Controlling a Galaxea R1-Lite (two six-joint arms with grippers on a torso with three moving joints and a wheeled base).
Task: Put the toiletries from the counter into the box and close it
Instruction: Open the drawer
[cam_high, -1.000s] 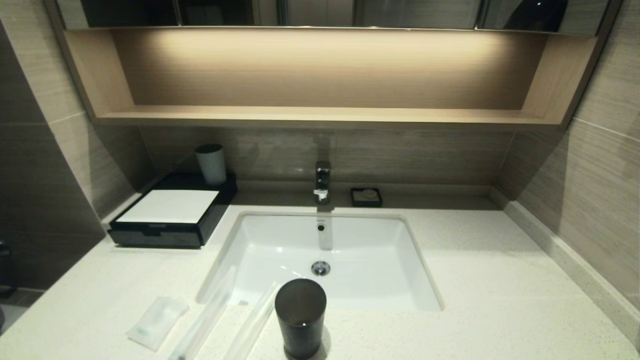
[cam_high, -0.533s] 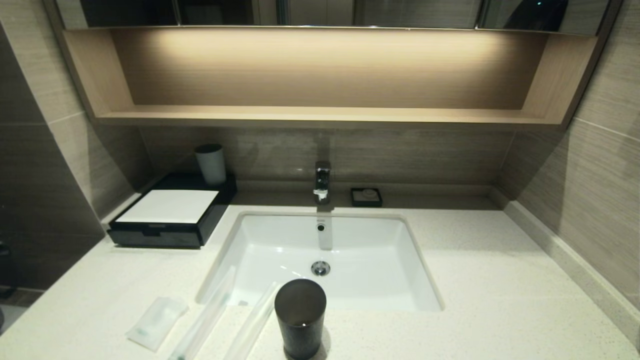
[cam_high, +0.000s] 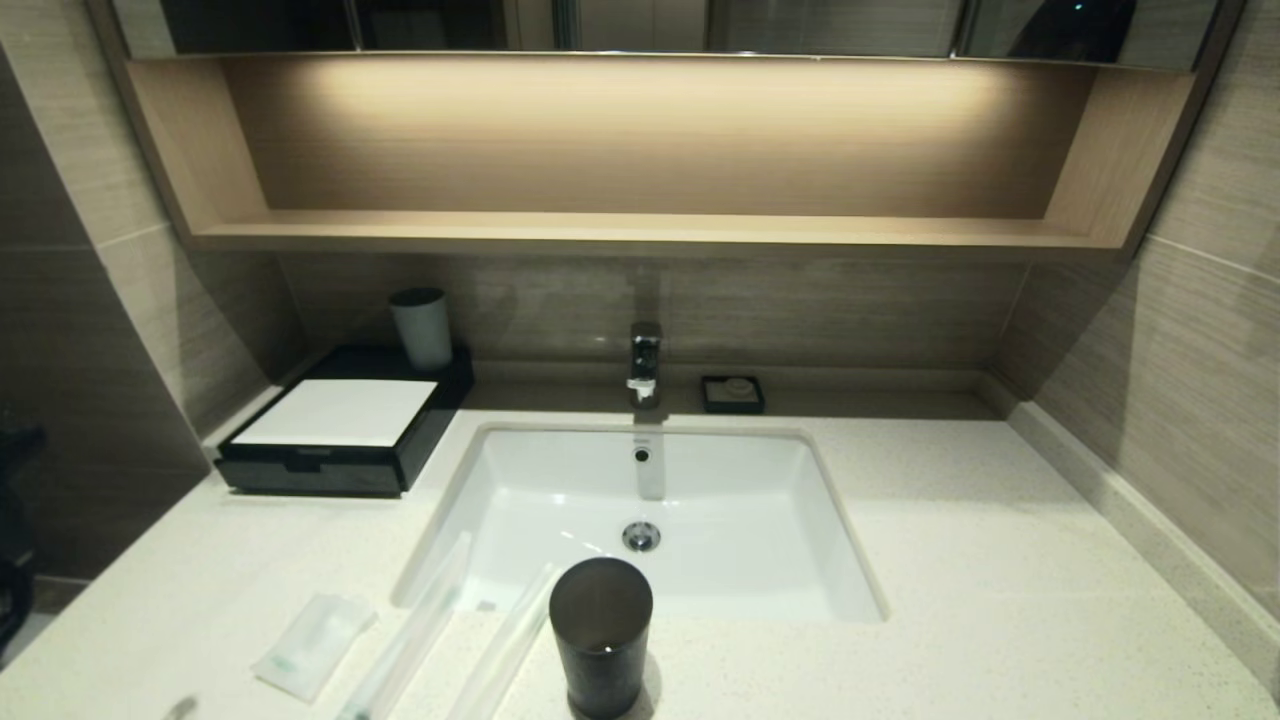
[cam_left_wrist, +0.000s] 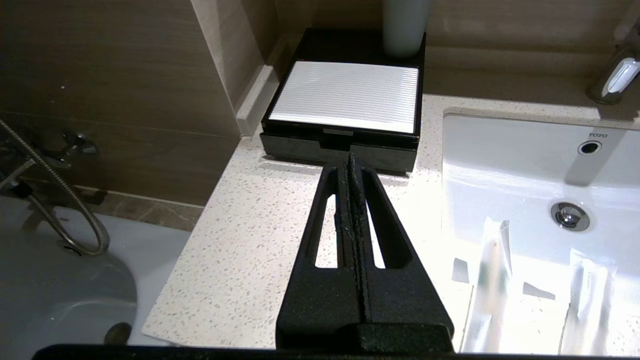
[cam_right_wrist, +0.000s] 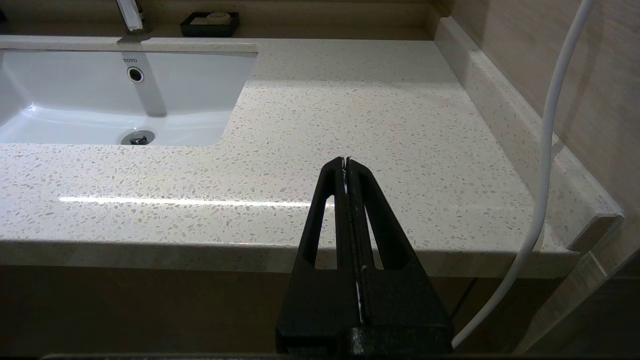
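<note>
1. Locate the bench (cam_high: 950, 560): a speckled off-white top with a white basin (cam_high: 700, 560) sunk in its middle.
2. Locate the box (cam_high: 345, 420) at the bench's rear left corner, against the wall. You see it black and flat, with a white sheet on top and its front drawer pushed in.
3. Note the pale cup (cam_high: 422, 328) standing on the rear of the box.
4. Locate the sachet (cam_high: 313, 643) lying flat on the bench near the front left edge, well apart from the box.
5. Locate the two packets, the left packet (cam_high: 415, 625) and the right packet (cam_high: 512, 635), just beside the sachet on its right. Each lies at a slant with its far end reaching over the basin's front left rim.
6. Note the dark cup (cam_high: 601, 635) standing upright just beside the right packet, at the basin's front edge.
7. Check the left tool (cam_left_wrist: 350, 159): its fingers are pressed together with nothing between them. In its wrist view it hangs over the bench's left part, tips pointing towards the box's drawer front.
8. Check the right tool (cam_right_wrist: 346, 161): fingers together, holding nothing, parked at the bench's front right edge.
9. Note the tap (cam_high: 645, 362) and the soap dish (cam_high: 733, 393) behind the basin.
</note>
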